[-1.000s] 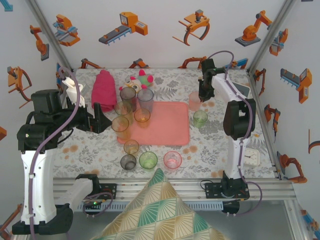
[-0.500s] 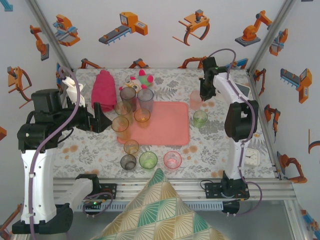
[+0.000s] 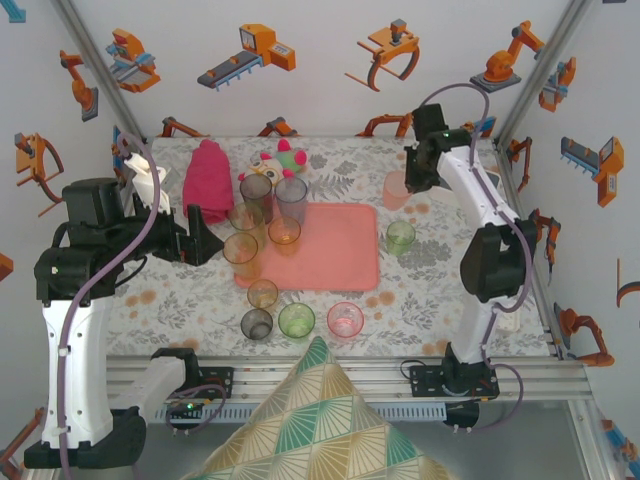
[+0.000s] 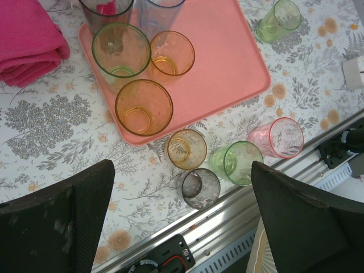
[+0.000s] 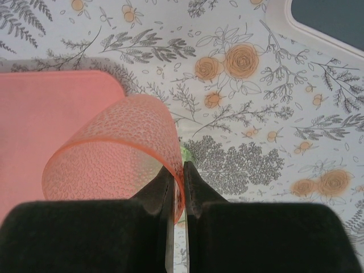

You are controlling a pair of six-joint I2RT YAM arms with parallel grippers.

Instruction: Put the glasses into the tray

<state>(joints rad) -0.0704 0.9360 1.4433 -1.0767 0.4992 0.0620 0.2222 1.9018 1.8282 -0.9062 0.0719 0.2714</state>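
Hanging by its wall from the right fingers (image 5: 152, 193), a pink textured glass (image 5: 114, 156) is being held just past the far right corner of the tray (image 3: 335, 255), tilted and apparently clear of the surface (image 5: 256, 131). The fingers are being pressed together on the thin wall, one inside the rim and one outside.

Three glasses are standing at the tray's left end, and two taller ones (image 3: 272, 192) are crowding its far left corner; whether those two are on it or just beside it cannot be told. The rest of the tray is lying bare. A green glass (image 3: 401, 237) is waiting just off the right edge, and four short glasses (image 4: 227, 162) are sitting near the front of the surface.

The carrying step is judged to be in hand. Next, the glass is to be brought leftward over the bare pink area, righted, lowered and released well apart from the cluster.

The pinch and the tilt are being shown plainly in the right wrist view, whereas from above the glass is being seen merely beside the arm. In the left wrist view the left fingers (image 4: 62, 216) are being shown spread wide with nothing between them, above the four short glasses, and the rolled towel (image 4: 28, 40) is lying beside the tray.
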